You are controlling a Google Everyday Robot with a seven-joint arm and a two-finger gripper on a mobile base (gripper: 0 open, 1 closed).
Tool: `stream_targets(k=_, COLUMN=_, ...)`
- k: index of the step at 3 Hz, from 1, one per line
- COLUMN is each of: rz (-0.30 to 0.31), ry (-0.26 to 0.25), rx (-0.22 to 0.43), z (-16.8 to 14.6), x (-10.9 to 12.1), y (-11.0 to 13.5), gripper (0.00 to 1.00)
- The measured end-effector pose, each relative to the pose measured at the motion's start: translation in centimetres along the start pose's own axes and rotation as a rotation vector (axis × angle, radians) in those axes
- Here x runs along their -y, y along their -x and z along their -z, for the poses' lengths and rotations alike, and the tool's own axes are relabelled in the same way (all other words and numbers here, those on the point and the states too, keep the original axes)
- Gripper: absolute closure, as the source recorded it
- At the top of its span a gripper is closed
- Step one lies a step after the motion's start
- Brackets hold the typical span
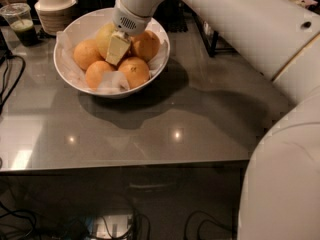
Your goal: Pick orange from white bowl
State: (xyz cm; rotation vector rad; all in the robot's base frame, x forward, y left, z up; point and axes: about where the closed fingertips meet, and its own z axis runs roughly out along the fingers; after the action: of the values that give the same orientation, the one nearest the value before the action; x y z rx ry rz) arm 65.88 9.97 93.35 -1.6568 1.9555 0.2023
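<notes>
The white bowl (67, 79), lined with crinkled white paper, stands at the back left of the grey table. In it lies a pale yellow-green fruit, at the bowl's middle back, among several smaller oranges. My gripper (116, 50) reaches down into the bowl from the upper right. It sits right against the yellow-green fruit's right side, between it and an orange. The gripper hides part of the yellow-green fruit.
Stacked small paper bowls (54, 6) and a plastic cup with a green drink (20, 25) stand behind the bowl at the left. Black cables (7, 79) hang over the table's left edge. My white arm (280, 84) fills the right side.
</notes>
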Motion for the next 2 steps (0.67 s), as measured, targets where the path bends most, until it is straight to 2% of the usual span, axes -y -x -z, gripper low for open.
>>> stream_targets(k=2, rz=-0.07, ry=0.051, rx=0.221, z=1.34, x=0.7, y=-1.4, gripper=1.0)
